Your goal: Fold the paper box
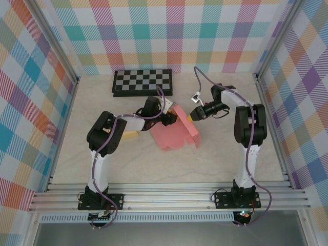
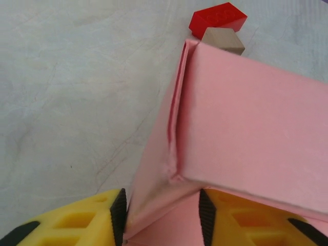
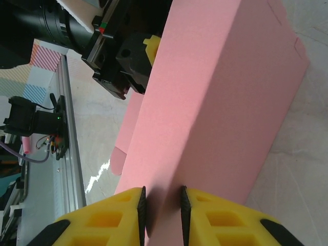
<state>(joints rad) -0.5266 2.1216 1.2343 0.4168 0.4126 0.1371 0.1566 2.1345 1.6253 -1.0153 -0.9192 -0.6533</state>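
The pink paper box (image 1: 177, 130) lies partly folded in the middle of the table, one panel raised. My left gripper (image 1: 171, 119) is at its far left corner. In the left wrist view a creased pink flap (image 2: 154, 189) spans the gap of the left gripper (image 2: 162, 215), touching both black pads. My right gripper (image 1: 190, 117) reaches in from the right. Its jaws (image 3: 162, 215) stand narrow, beside the edge of the raised panel (image 3: 215, 102).
A black-and-white chessboard (image 1: 142, 82) lies at the back. A red block (image 2: 218, 19) and a tan block (image 2: 224, 41) sit on the table just beyond the box. Plaid walls close in three sides, and a metal rail (image 1: 169, 197) runs along the front.
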